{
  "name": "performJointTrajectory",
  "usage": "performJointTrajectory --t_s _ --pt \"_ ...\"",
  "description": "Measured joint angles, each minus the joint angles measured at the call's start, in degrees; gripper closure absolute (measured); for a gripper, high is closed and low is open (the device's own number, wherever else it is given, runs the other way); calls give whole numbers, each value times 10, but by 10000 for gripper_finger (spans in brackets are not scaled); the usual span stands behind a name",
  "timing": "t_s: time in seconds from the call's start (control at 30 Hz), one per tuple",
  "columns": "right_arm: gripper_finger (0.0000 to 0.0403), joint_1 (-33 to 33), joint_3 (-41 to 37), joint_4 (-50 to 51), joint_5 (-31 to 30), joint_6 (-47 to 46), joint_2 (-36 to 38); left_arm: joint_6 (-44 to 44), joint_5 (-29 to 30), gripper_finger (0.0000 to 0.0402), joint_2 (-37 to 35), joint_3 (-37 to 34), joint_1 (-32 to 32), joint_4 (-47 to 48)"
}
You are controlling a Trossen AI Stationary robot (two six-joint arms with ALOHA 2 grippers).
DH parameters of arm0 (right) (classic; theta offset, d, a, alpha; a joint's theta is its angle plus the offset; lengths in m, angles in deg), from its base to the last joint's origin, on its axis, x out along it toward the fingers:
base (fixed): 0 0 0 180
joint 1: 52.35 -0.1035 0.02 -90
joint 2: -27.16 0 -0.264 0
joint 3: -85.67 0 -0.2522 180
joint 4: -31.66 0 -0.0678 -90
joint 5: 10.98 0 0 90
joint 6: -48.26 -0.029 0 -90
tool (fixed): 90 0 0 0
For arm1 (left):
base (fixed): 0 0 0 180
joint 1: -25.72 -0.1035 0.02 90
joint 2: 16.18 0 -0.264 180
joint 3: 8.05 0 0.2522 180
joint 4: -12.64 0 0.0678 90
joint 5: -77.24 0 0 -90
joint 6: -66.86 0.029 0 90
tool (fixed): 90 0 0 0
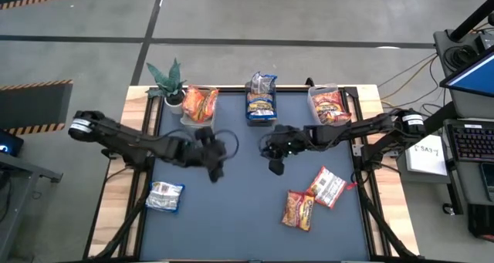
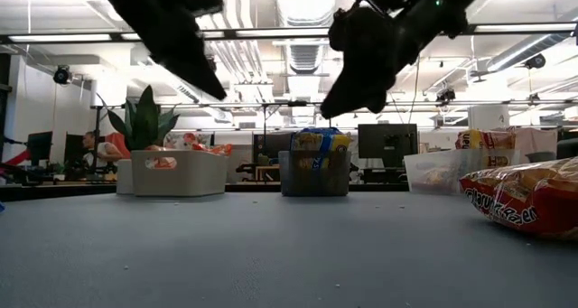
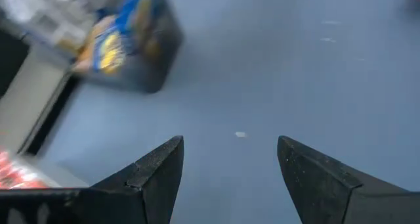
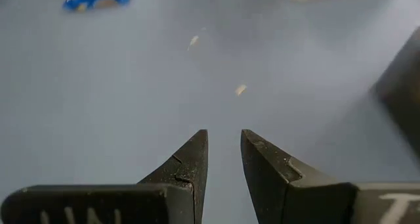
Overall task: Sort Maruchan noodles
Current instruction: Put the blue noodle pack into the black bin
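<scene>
Red packet (image 2: 528, 204) nearest, unsorted. Left tool (image 3: 230, 165) open, empty; right tool (image 4: 223, 158) nearly closed, empty. Between picks; next: grab loose packet.

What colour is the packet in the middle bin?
Blue and yellow packet, in the middle bin; the high view shows it best.

Two loose packets, one orange-yellow (image 1: 298, 210) and one red-and-white (image 1: 328, 187), lie flat and touching on the mat, near the right gripper (image 1: 275, 166) on its outer side. A silvery blue-and-white packet (image 1: 164, 197) lies alone near the left gripper (image 1: 215, 170). Beyond both grippers, orange packets (image 1: 200, 104), blue-yellow packets (image 1: 262, 97) and red packets (image 1: 329, 106) stand in three separate bins.
</scene>
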Motion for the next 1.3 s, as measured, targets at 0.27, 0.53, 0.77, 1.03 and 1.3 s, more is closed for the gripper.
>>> performJointTrajectory --t_s 0.27,0.53,0.77,1.03,1.3 --pt "321 -52 72 216 56 -100 0 -2 60 173 0 0 85 -2" --pt "322 -127 101 497 65 -319 0 5 155 173 0 0 89 -2" --pt "355 -219 32 613 113 -500 1 46 181 173 0 0 88 -9" --pt "393 -285 -7 612 128 -581 2 102 182 173 0 0 88 -24" --pt "394 -306 0 601 123 -580 5 -79 -68 173 1 31 88 177"
